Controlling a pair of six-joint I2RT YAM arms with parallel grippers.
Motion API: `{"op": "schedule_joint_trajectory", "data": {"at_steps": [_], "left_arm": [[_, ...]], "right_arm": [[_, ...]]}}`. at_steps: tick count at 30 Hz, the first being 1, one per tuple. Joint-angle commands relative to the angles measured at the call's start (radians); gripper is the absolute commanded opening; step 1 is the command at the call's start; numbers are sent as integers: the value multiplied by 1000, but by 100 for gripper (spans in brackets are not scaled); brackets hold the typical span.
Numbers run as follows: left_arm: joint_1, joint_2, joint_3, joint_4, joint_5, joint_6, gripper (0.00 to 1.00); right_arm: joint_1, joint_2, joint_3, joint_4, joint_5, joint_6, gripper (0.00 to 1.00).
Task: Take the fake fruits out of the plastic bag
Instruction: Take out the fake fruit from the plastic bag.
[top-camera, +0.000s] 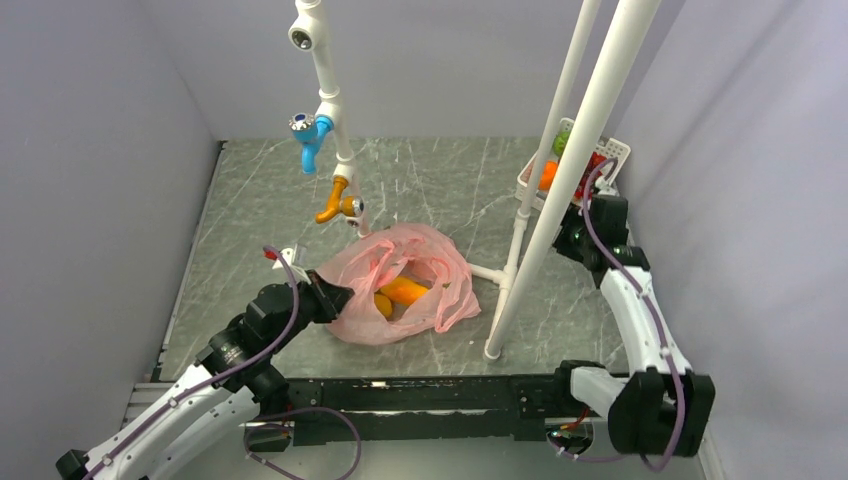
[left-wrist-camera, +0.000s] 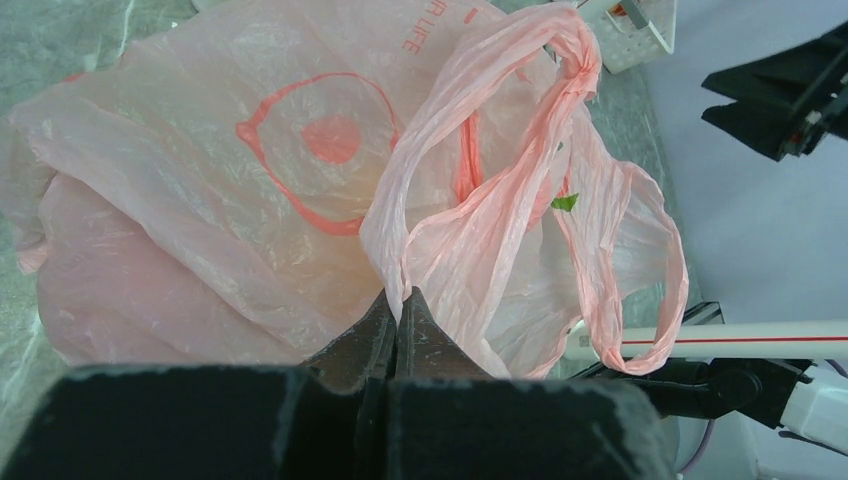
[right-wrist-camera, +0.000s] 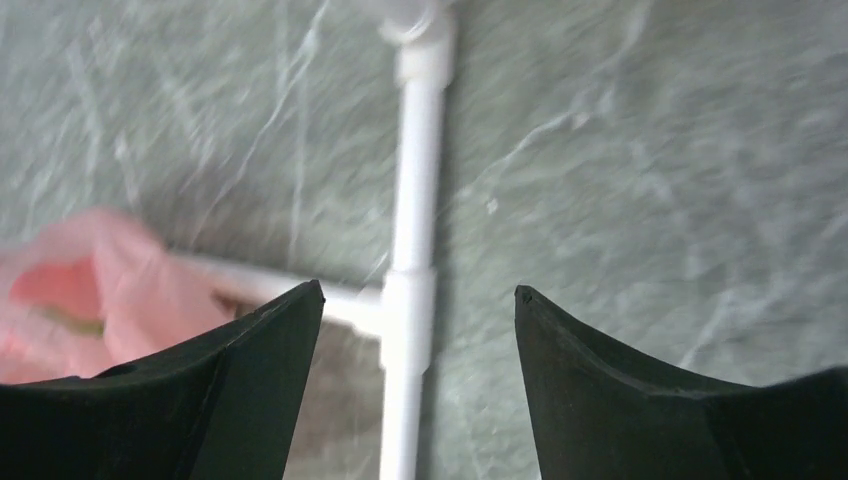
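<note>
My left gripper (left-wrist-camera: 400, 305) clenched on thin crinkly translucent pink plastic bag (left-wrist-camera: 200, 230), print reads "LIFE"; my right gripper (right-wrist-camera: 418, 300) spread wide, empty, right of bag.

Translucent pink plastic bag (top-camera: 445, 262), crumpled on the grey table (top-camera: 250, 200), mouth open, orange fake fruits (top-camera: 404, 291) lying inside

The plastic bag (top-camera: 445, 262) is pink with red print, the fake fruits (top-camera: 404, 291) orange, the table (top-camera: 430, 180) grey-veined.
</note>
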Motion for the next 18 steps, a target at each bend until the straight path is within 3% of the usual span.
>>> {"op": "schedule_joint_trajectory", "data": {"at_steps": [1, 5, 7, 12, 18], "left_arm": [[3, 7, 25, 22, 24, 15, 0], [3, -8, 2, 72, 34, 19, 0], [3, -10, -6, 88, 31, 13, 0], [3, 24, 7, 91, 40, 6, 0], [3, 39, 1, 88, 37, -15, 0]], "right_arm": [[26, -146, -95, 43, -316, -28, 74], [55, -198, -174, 200, -640, 54, 73], [114, -185, -193, 282, -722, 82, 71], [293, -127, -159, 317, -696, -12, 70], [389, -34, -102, 377, -748, -49, 63]]}}
